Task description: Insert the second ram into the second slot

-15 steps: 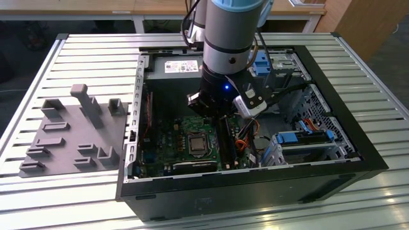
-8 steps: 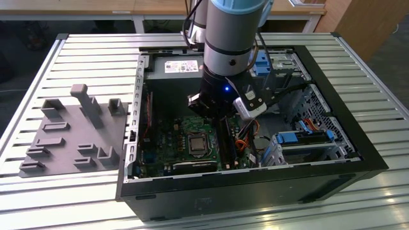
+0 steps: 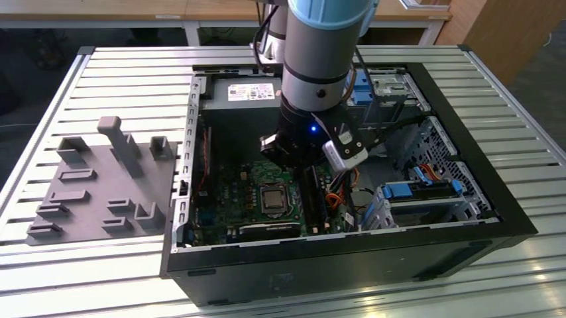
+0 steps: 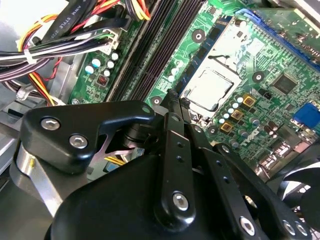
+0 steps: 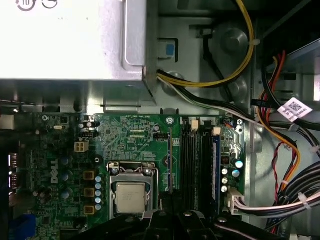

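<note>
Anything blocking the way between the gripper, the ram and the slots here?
Nothing visible does. A blue ram stands in the outermost slot, next to the cables. The dark slots beside it lie bare below the gripper, and no cable crosses them.

Exterior view overlooks the case (image 3: 354, 265); both wrist views share the motherboard (image 4: 215, 30) (image 5: 130, 137).

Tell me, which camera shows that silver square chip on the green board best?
The second wrist view: the processor sits close and whole, though slanted. The first wrist view shows it straight-on but farther off; the exterior view shows it from far off.
</note>
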`<state>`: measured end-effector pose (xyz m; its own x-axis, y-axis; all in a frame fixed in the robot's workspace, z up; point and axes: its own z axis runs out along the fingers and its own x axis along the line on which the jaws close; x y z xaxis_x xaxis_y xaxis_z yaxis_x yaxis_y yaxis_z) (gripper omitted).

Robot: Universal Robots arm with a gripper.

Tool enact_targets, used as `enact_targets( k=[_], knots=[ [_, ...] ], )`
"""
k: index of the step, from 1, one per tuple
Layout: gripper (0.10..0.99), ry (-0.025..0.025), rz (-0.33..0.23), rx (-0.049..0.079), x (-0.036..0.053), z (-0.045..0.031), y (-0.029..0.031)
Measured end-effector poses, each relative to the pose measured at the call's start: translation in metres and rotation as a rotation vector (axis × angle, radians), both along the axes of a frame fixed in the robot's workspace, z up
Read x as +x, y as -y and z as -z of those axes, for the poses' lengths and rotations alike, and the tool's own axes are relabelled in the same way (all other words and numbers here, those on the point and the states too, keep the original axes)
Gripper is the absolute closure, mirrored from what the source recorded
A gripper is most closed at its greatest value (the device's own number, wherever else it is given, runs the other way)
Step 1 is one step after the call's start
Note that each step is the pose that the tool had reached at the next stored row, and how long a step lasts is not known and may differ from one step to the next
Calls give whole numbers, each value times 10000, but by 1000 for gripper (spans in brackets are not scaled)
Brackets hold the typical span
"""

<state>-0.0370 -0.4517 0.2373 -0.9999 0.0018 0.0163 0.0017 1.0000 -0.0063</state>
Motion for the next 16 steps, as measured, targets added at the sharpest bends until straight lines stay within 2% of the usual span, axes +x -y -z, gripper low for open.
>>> enact_targets(
  k=[16],
  knots=[
    [973,1,1,2,1,20,0]
  ],
)
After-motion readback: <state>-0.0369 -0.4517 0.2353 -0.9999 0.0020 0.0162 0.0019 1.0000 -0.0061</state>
